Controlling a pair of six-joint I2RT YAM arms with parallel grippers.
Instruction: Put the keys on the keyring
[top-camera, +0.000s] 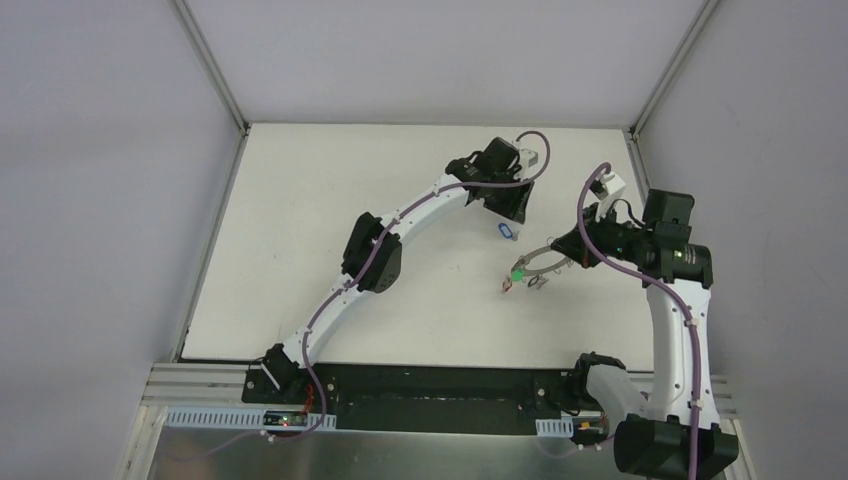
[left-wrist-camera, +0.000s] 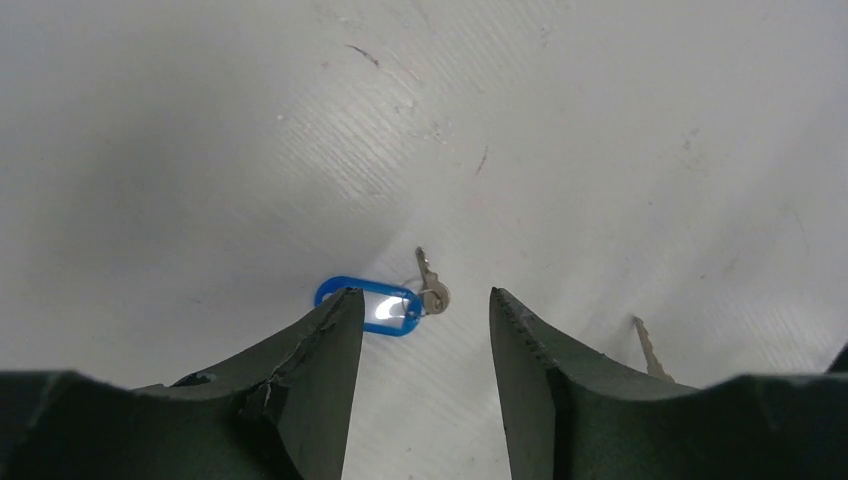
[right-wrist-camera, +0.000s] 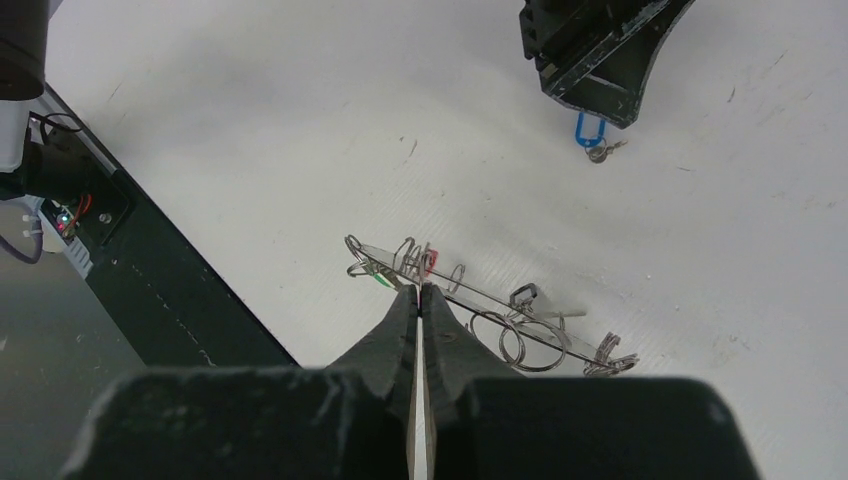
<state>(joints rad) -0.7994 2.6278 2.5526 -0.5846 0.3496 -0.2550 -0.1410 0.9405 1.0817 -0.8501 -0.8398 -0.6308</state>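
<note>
White table (top-camera: 300, 250) fills most of the top view. The right claw (right-wrist-camera: 418, 290), right of centre there, is pinched tight on the rim of the keyring (right-wrist-camera: 490, 305), which looks edge-on in its wrist view. A green-tagged key (top-camera: 517, 272) and a red-tagged key (right-wrist-camera: 428, 258) sit at its loops. The left claw (left-wrist-camera: 423, 295), upper middle, has its jaws about halfway apart and is gripping nothing. It's hovering over the blue-tagged key (left-wrist-camera: 372, 306), which is lying flat on the table. Another key (left-wrist-camera: 648, 348) pokes out at the lower right of the left wrist view.

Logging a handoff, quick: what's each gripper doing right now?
Left gripper: open, over the blue-tagged key, not gripping it.
Right gripper: shut on the keyring, at its rim.
</note>
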